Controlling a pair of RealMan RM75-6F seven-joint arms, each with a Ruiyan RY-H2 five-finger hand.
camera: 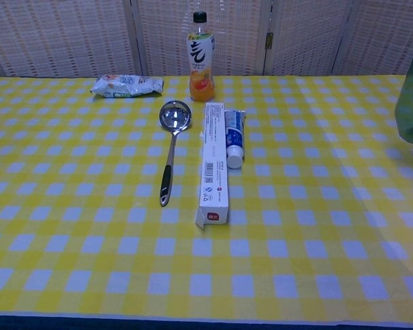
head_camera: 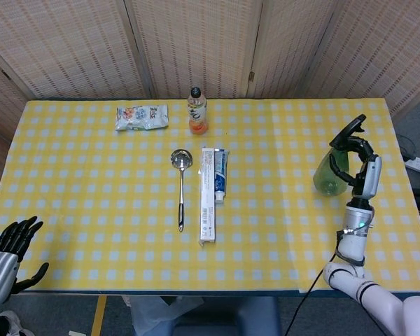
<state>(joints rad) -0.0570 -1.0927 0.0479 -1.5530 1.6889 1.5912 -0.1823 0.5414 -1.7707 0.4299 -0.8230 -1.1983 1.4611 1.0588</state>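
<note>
The right hand (head_camera: 362, 168) gripped the green spray bottle (head_camera: 330, 171) near its black trigger head, fingers wrapped around the neck, holding it upright and apparently raised above the right side of the checked table (head_camera: 280, 231). The left hand (head_camera: 10, 245) rested off the near-left table corner, fingers spread, holding nothing. The ladle (head_camera: 181, 185) and toothpaste box (head_camera: 208, 203) lay side by side, mid-table, the drink bottle (head_camera: 197, 112) behind them.

I see the green translucent spray bottle (head_camera: 330, 170) held upright in my right hand (head_camera: 364, 171), black trigger head on top, its base lifted off the cloth.
</note>
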